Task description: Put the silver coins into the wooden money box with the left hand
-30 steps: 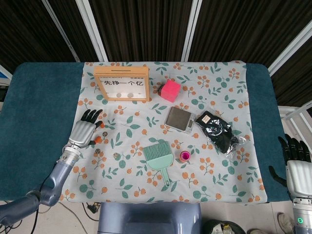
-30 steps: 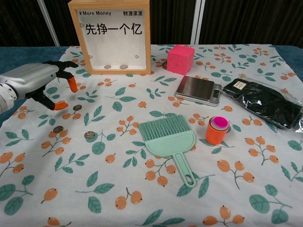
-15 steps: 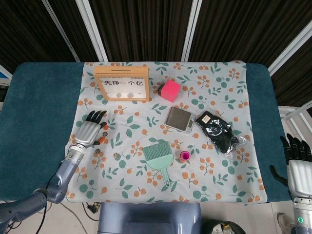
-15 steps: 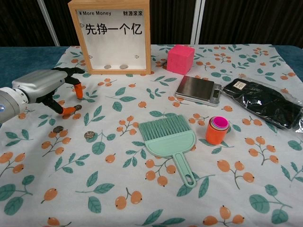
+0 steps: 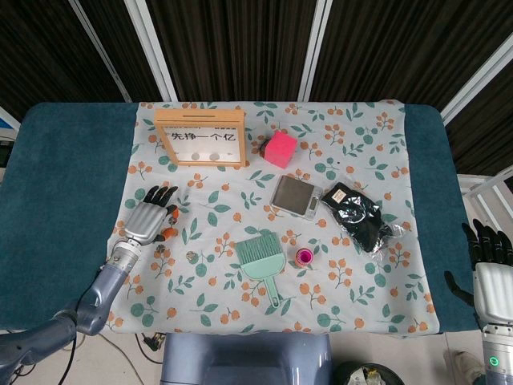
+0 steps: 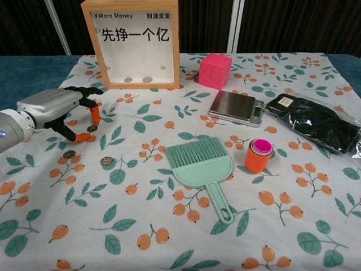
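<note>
The wooden money box (image 5: pixel 200 138) (image 6: pixel 131 42) stands upright at the back left, and two coins lie behind its clear front. Three silver coins lie loose on the cloth. One coin (image 6: pixel 92 129) sits between the orange fingertips (image 6: pixel 83 137) of my left hand (image 5: pixel 150 220) (image 6: pixel 56 110), which is lowered over it with fingers apart and nothing held. Two more coins (image 6: pixel 69 154) (image 6: pixel 106 161) lie nearer me. My right hand (image 5: pixel 489 265) hangs off the table's right edge, fingers spread, holding nothing.
A pink cube (image 6: pixel 215 70) stands right of the box. A silver scale (image 6: pixel 236 107) and a black pouch (image 6: pixel 316 121) lie at the right. A green brush (image 6: pixel 200 164) and an orange cup (image 6: pixel 259 154) sit mid-table.
My left hand has come down and toward me, so its fingertips now straddle the farthest loose coin. The right hand has slipped slightly lower in the head view.
</note>
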Controlling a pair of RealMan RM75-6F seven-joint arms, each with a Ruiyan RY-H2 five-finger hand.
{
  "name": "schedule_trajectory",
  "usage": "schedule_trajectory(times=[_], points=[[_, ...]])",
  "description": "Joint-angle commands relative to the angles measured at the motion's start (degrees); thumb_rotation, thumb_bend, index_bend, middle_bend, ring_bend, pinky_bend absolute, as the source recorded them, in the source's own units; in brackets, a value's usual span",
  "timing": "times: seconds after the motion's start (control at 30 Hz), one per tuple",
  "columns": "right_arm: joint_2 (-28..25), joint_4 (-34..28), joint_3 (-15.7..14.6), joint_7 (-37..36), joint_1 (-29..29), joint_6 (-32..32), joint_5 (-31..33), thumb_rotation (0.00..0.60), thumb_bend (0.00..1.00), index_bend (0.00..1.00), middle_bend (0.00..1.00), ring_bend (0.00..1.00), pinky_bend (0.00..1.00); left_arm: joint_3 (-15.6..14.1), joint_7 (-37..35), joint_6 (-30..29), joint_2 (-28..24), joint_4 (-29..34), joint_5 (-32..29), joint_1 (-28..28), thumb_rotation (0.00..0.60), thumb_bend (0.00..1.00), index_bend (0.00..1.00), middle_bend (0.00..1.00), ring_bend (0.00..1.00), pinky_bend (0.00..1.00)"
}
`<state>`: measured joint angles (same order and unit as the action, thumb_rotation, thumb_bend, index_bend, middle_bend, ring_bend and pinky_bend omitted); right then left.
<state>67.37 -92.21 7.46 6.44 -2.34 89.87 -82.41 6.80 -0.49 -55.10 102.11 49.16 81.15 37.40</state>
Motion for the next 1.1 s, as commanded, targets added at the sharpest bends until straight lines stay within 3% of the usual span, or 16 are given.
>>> schedule_trajectory(times=[0.03,0.63,0.87,1.1], points=[[0.0,-0.02,0.03,0.0,0.0,0.0,0.04,0.6,0.36,0.06,0.02,0.0,0.0,-0.14,0.28,0.17,0.21,-0.34,-0.18,0.02,0.6,0.31,0.45,0.02,0.0,0.0],[0.05,0.15,0.22,0.14,0.01,0.32,-0.12,0.6,0.36,0.06,0.02,0.0,0.0,0.24,5.94,4.21,0.8,-1.42,-4.39,0.07,0.6,0.3,0.44,0.02,0.0,0.0],[0.22,0.32,0.3,0.29,-0.02,0.51,-0.23,0.6,0.36,0.06,0.02,0.0,0.0,0.91,6.47,3.44,0.56,0.48,-5.03,0.11,0.6,0.3,0.55,0.07,0.0,0.0],[0.34,0.39,0.37,0.5,-0.02,0.49,-0.06,0.6,0.36,0.06,0.02,0.0,0.0,1.18,5.9,1.19,0.59,0.59,-4.83,-0.44,0.6,0.31,0.58,0.08,0.0,0.0]])
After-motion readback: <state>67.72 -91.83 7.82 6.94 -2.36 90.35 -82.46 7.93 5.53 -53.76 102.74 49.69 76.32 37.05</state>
